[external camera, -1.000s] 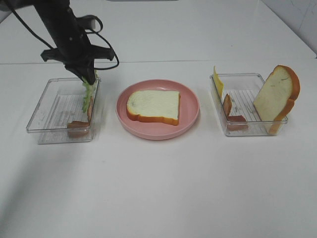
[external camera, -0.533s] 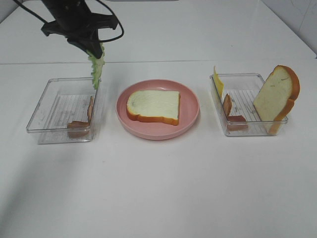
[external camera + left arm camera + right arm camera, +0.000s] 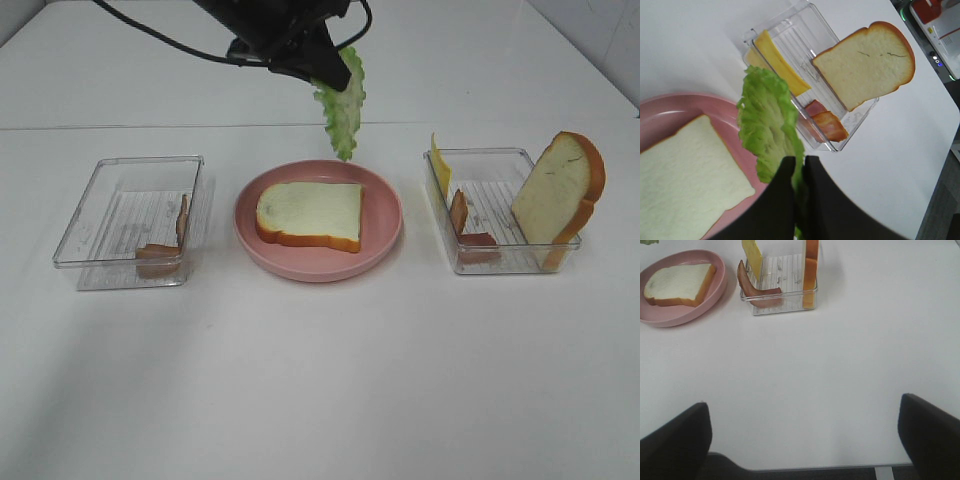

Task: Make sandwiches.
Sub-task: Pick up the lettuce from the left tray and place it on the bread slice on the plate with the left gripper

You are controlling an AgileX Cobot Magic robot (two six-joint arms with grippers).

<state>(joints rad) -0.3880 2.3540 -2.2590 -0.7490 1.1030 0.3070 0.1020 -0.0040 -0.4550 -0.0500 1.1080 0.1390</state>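
Far off to the left of the left claw (image 3: 335, 72) sits a clear tray (image 3: 75, 235) with only bacon strips (image 3: 160, 250) in it. Now the left claw itself: it's pinched tight on the top end of the lettuce leaf (image 3: 341, 115), which dangles free, high above the counter (image 3: 320, 380). Beneath it, a touch nearer the camera, lies the pink plate (image 3: 385, 235) with one bread slice (image 3: 310, 212) flat on it. That's the sandwich so far, a single layer.

Off to that claw's right stands the second tray (image 3: 500, 153), holding cheese (image 3: 440, 165), more bacon (image 3: 460, 212) and the second bread slice (image 3: 560, 190), propped upright. The right claw (image 3: 802, 435) hangs spread wide and empty over bare counter, with that tray ahead of it.

The risk looks plain. The leaf is limp and hangs by one end over the plate's far edge, not over the bread's middle. Let go from this height, it could flutter, fold, or land half on the rim.
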